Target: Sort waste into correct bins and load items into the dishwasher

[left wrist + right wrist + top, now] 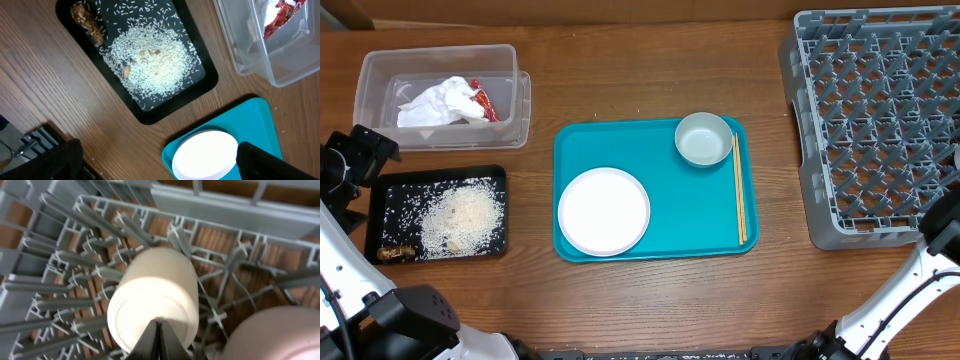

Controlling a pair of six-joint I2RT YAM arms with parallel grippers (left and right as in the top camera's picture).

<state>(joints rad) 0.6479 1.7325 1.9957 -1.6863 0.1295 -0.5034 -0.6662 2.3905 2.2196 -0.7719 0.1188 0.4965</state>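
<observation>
We record the table (620,90) as brown wood with open grain and a low sheen. At ten o'clock, the tub (440,52) is clear, smooth plastic; inside it the napkin (435,100) is crumpled white paper and the wrapper (482,102) is glossy red-and-white film. At eight o'clock, the black tray (375,215) looks like plastic with a faint gloss at the rim, and it carries matt, granular rice (465,215). The central teal tray (690,215) is smooth satin plastic. The plate (604,210) and bowl (704,138) are smooth and softly shiny; we cannot tell their material. The chopsticks (739,190) are pale bare wood. At three o'clock, the dish rack (880,120) is matt grey moulded plastic, and the cup (155,300) is smooth and off-white.
</observation>
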